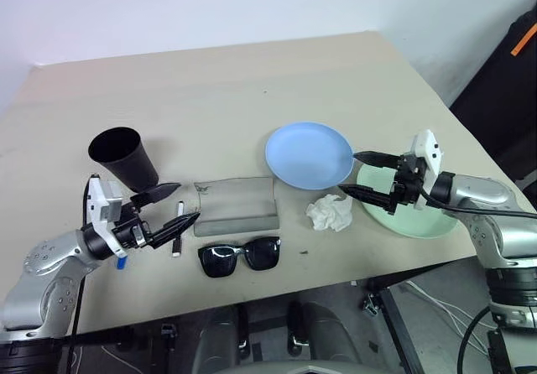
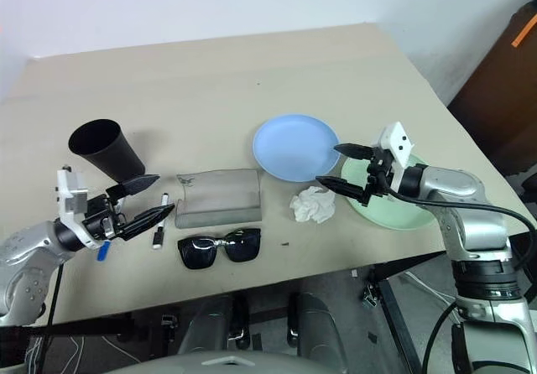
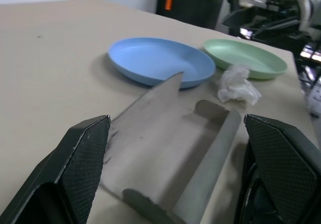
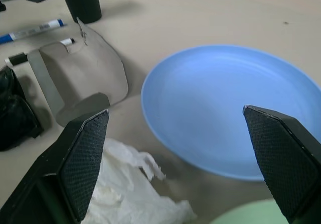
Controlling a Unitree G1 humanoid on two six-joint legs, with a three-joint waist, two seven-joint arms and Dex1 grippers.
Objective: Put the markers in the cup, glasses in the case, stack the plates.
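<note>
The beige table (image 1: 210, 80) carries everything. Taking the middle of the head view as the clock's centre, the blue plate (image 1: 309, 154) lies flat just right of centre, toward three o'clock. The green plate (image 1: 413, 220) sits at about four o'clock, just beside the blue one and not stacked on it; whether their rims touch cannot be told. The case (image 1: 237, 205) lies open at about seven to eight o'clock, its flap spread flat toward the far side, with nothing inside it. The black cup (image 1: 123, 158) stands at nine o'clock, upright, mouth up. The glasses (image 1: 240, 256) rest at six o'clock on the near side of the case, just beside it, lenses toward the table edge. A crumpled tissue (image 1: 331, 213) lies at five o'clock between the case and the green plate. The black-capped marker (image 1: 178, 229) lies at eight o'clock, just left of the case; the blue-capped marker (image 4: 31, 30) lies beyond it, farther from the case.

The left gripper (image 1: 178, 205) hovers at eight o'clock, over the black-capped marker, jaws spread wide and holding nothing. The right gripper (image 1: 361, 174) hovers at three o'clock above the green plate's rim, fingers likewise parted and empty, pointing toward the blue plate.
</note>
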